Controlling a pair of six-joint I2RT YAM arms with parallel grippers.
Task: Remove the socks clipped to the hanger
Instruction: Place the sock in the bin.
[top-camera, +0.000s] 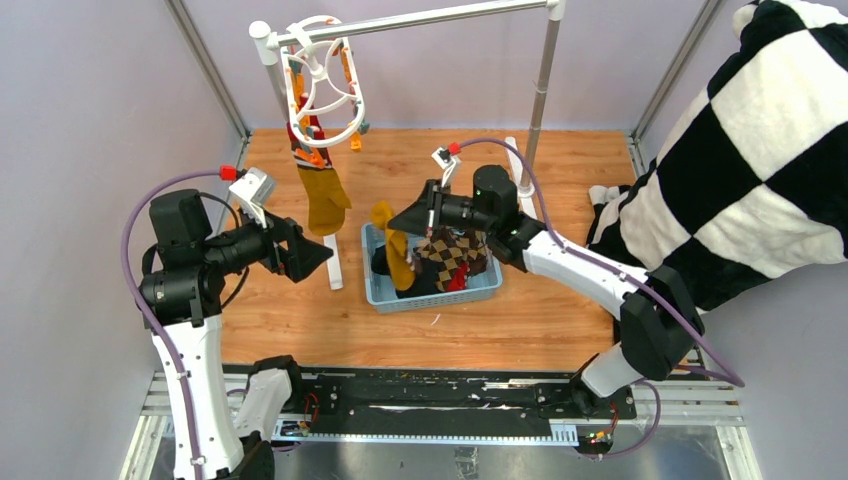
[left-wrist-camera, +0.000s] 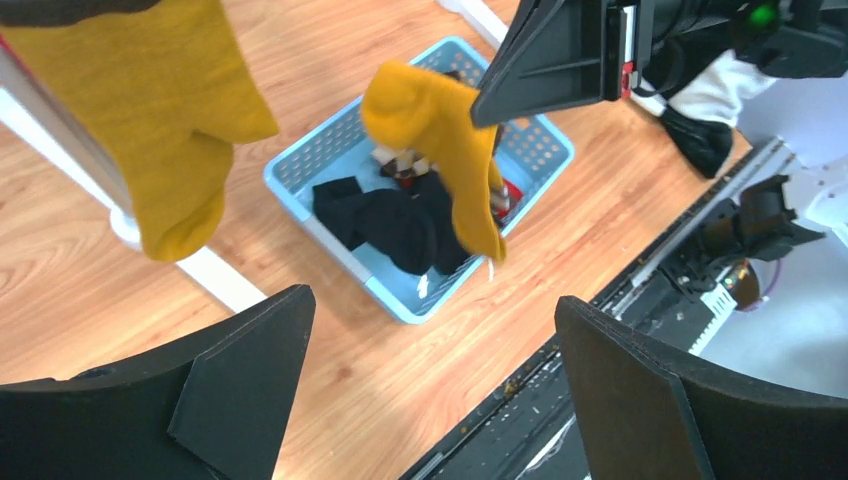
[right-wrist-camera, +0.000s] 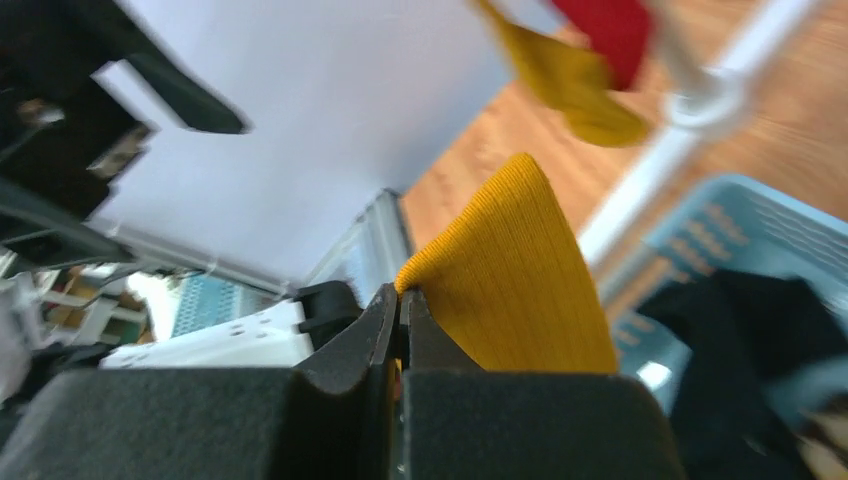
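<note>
A: Where was the hanger (top-camera: 322, 85)?
B: Upper left, hooked on the rail (top-camera: 430, 17). A mustard sock (top-camera: 325, 200) and a red sock (right-wrist-camera: 610, 25) hung clipped under it.
A: Right gripper (top-camera: 402, 222)?
B: Centre frame, jaws pinched together on a second mustard sock (top-camera: 397, 250), which dangled over the blue basket (top-camera: 440, 303). A dark sock (left-wrist-camera: 400, 225) and an argyle sock (top-camera: 452, 255) lay inside.
A: Left gripper (top-camera: 318, 257)?
B: Left of centre, fingers wide apart, holding nothing, just below the clipped mustard one.

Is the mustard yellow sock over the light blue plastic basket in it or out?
Out: the mustard yellow sock hangs pinched in the shut right gripper, above the light blue plastic basket.
</note>
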